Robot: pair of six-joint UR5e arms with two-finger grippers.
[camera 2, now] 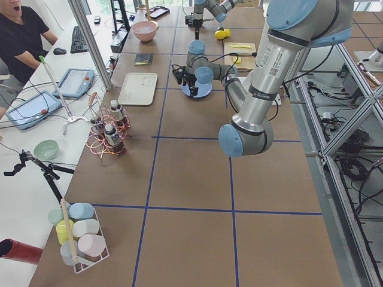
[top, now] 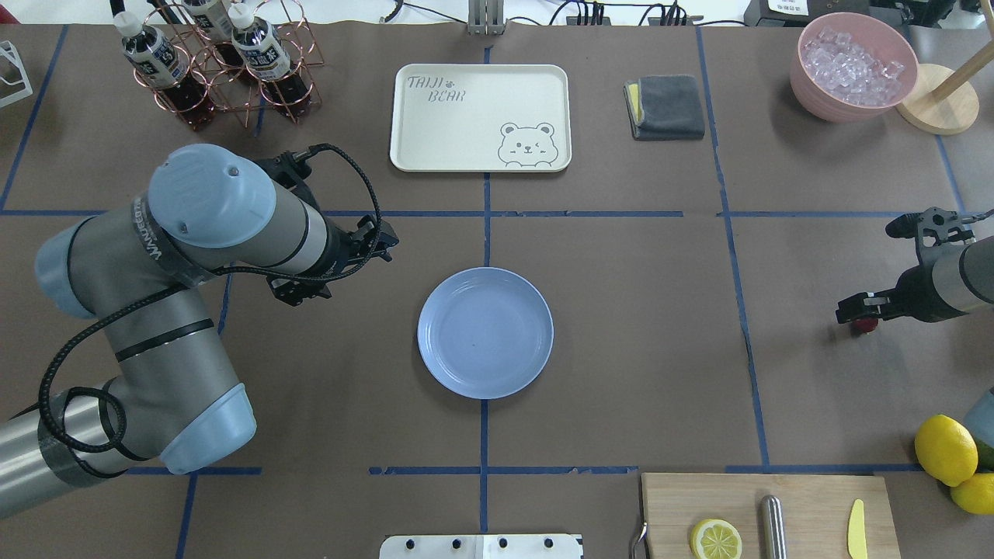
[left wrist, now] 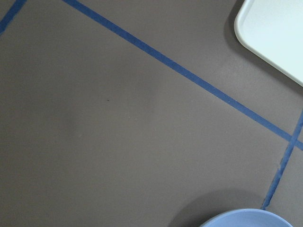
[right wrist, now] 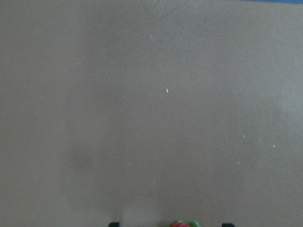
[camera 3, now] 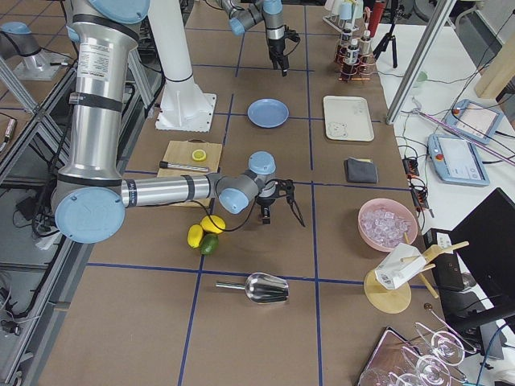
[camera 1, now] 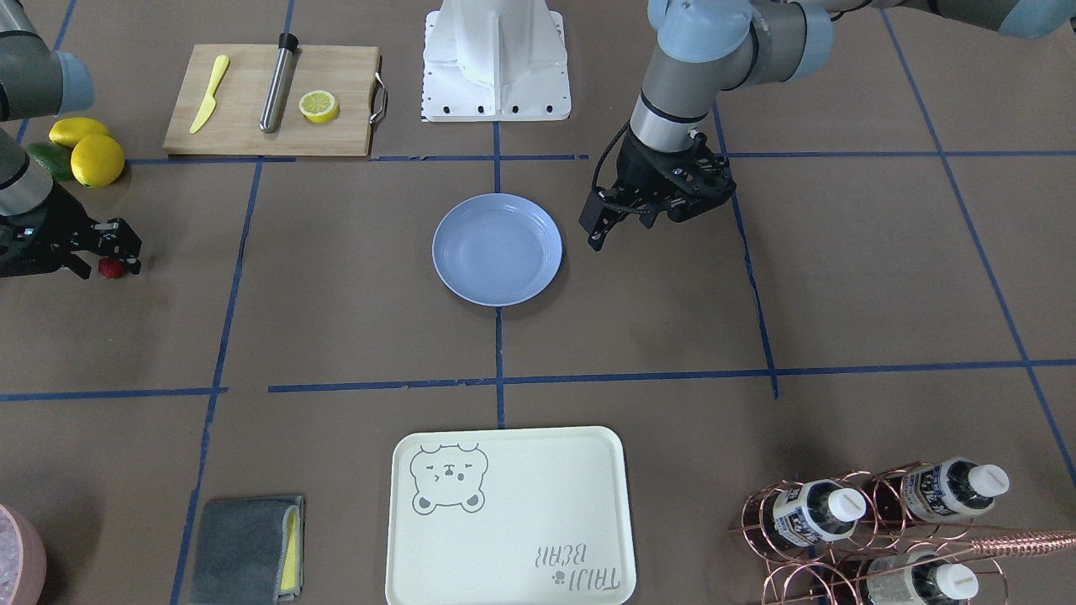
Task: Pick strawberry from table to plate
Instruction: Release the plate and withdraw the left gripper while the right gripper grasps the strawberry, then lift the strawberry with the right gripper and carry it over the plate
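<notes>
The strawberry (camera 1: 110, 268) is small and dark red and lies on the brown table (camera 1: 353, 336), far out on my right side. My right gripper (camera 1: 108, 257) is low over it and open, one finger on each side. In the right wrist view the strawberry (right wrist: 182, 224) sits at the bottom edge, between the two fingertips and apart from both. From overhead, the strawberry (top: 863, 324) peeks out under my right gripper (top: 856, 314). The blue-lavender plate (camera 1: 471, 286) sits mid-table with nothing on it. My left gripper (camera 1: 699, 190) hovers beside the plate, open and holding nothing.
Two lemons (camera 1: 97, 160) and an avocado (camera 1: 50, 160) lie near my right arm. A cutting board (camera 1: 336, 92) carries a knife, a metal rod and a lemon half. A bear-print tray (camera 1: 504, 571), a grey cloth (camera 1: 244, 546) and a bottle rack (camera 1: 883, 521) stand along the far edge.
</notes>
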